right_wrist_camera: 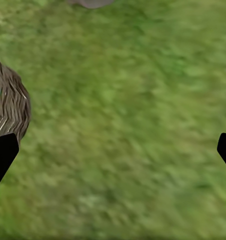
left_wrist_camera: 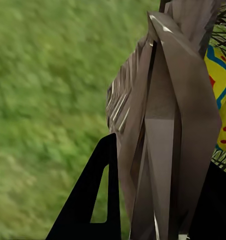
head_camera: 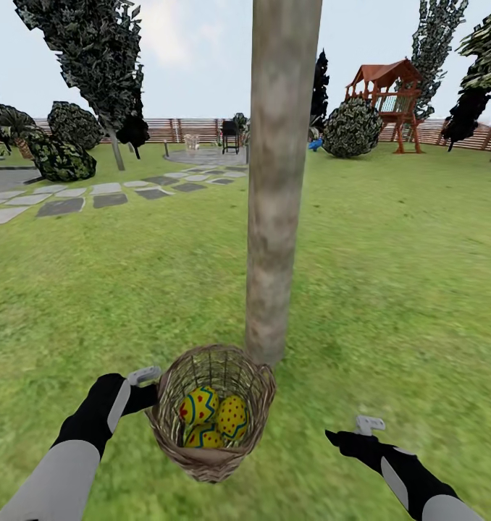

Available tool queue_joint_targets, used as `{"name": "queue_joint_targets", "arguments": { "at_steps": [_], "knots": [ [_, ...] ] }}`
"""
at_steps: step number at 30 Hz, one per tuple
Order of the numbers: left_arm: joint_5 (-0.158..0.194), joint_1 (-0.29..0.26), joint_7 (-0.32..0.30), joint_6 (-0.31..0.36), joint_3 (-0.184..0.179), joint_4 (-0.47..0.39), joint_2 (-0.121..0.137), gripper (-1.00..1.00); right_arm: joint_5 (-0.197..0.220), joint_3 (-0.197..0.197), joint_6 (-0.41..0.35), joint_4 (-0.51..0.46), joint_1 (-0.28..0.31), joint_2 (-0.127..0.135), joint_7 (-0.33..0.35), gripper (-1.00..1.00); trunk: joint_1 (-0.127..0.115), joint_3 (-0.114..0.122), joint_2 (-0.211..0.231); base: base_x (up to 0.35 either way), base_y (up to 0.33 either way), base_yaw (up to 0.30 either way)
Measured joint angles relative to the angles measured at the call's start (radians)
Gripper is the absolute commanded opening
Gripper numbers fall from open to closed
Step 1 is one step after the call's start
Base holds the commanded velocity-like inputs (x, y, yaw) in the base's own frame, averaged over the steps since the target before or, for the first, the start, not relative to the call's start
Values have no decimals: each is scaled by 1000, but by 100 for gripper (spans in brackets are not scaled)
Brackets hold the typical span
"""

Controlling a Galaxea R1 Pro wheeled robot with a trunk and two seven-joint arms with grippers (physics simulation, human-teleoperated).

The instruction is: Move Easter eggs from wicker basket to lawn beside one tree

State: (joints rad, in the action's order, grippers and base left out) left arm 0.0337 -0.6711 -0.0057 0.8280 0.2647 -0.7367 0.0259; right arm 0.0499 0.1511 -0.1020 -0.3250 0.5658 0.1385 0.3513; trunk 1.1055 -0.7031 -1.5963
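The wicker basket (head_camera: 213, 416) is right in front of me at the foot of the tree (head_camera: 278, 181), upright, its opening facing up. Three yellow Easter eggs (head_camera: 197, 405) with red dots and blue zigzags lie together inside; one egg (left_wrist_camera: 220, 100) shows past the rim at the right edge of the left wrist view. My left gripper (head_camera: 153, 394) is shut on the basket's left wall (left_wrist_camera: 163, 125), one black finger (left_wrist_camera: 95, 195) outside it. My right gripper (head_camera: 341, 436) hangs open over the lawn (head_camera: 390, 275) to the basket's right, with the basket's side (right_wrist_camera: 8, 107) near one fingertip (right_wrist_camera: 2, 152).
A grey stepping-stone path (head_camera: 79, 195) runs across the far left. Dark shrubs (head_camera: 61, 155) and a leafy tree (head_camera: 93, 58) stand behind it. A wooden playset (head_camera: 390, 94) and a round bush (head_camera: 353, 126) stand before the brown fence (head_camera: 180, 129) at the back.
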Motion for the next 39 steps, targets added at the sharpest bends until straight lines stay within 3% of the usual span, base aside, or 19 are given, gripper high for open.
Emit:
{"name": "queue_joint_targets", "arguments": {
  "at_steps": [39],
  "knots": [
    [1, 0, 4, 0, -1, 3, 0, -100, 1, -1, 7, -3, 0, 0, 2, 100, 150, -122, -273, 0, 0, 0]
  ]
}}
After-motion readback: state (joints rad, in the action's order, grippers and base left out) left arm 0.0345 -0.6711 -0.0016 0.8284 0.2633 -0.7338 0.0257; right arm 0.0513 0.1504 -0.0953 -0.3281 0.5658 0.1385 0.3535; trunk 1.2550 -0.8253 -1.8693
